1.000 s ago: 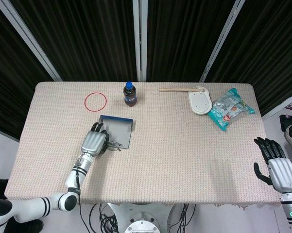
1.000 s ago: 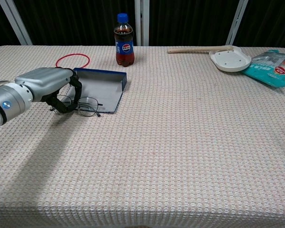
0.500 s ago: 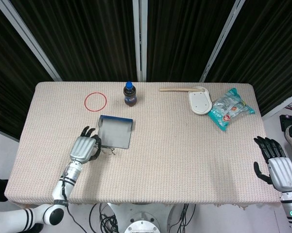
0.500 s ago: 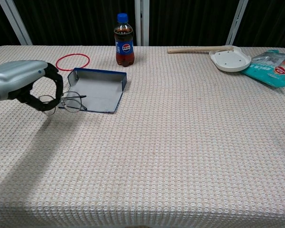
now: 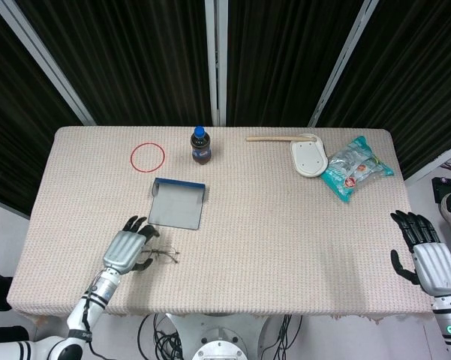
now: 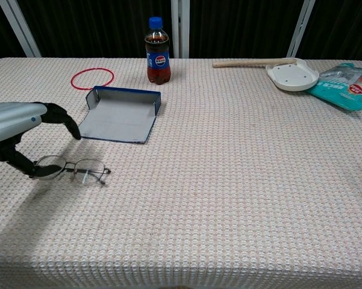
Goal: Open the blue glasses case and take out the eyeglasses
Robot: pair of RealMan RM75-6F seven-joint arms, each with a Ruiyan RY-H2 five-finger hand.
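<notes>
From the head view, the blue glasses case [image 5: 178,208] lies open and flat on the table [image 5: 285,247], and the eyeglasses [image 5: 165,256] are out of it, down on the cloth on the near side of the case and clear of it. The left hand [image 5: 127,251] sits at the left lens end of the frame with fingers opened, so it appears to have let go of the glasses; the right hand [image 5: 428,259] hangs far to the right of the case, off the table's near right corner, fingers apart and holding nothing. By my reading the task is at its last step: the glasses are set down, and what remains is for the opened left hand to draw back without dragging the thin frame along. Beyond the case stand a cola bottle [image 5: 200,145] and, to its left, a red ring [image 5: 148,157]; far to the right of the case are a white long-handled dish [image 5: 308,157] and a teal snack packet [image 5: 352,166]. From the chest view, the eyeglasses [image 6: 78,170] rest upright on the weave, nearer than the case [image 6: 120,114] and to its left, and the left hand [image 6: 18,135] is open with only its thumb at the left lens while one finger points toward the case. The table carries a beige woven cloth; dark curtains with pale metal struts close the room behind.
</notes>
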